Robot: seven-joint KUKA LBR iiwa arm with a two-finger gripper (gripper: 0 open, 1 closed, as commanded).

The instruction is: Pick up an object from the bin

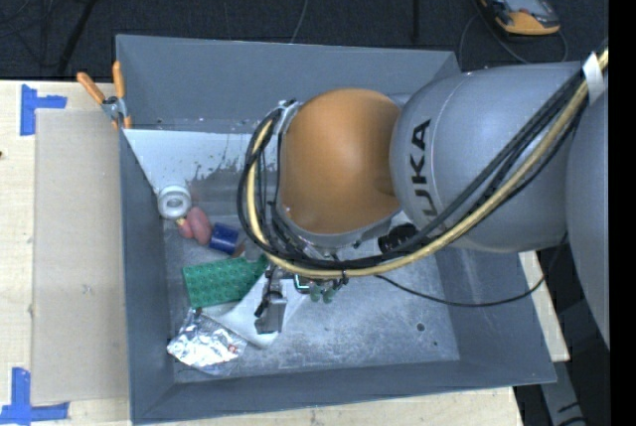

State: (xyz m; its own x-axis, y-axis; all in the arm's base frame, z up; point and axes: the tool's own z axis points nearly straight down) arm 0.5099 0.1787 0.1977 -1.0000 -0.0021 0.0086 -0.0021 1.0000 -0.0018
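The gripper (270,311), its opening not discernible, is positioned over a white scrap (241,319) beside the green cloth (221,280); closing is judged needed next.

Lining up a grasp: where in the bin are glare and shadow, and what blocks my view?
Camera view: glare on the bin's back-left wall and on the crumpled foil at front left; shade under the arm; the orange cover hides the bin's middle; the gripper shows dark over a white scrap beside the green cloth.
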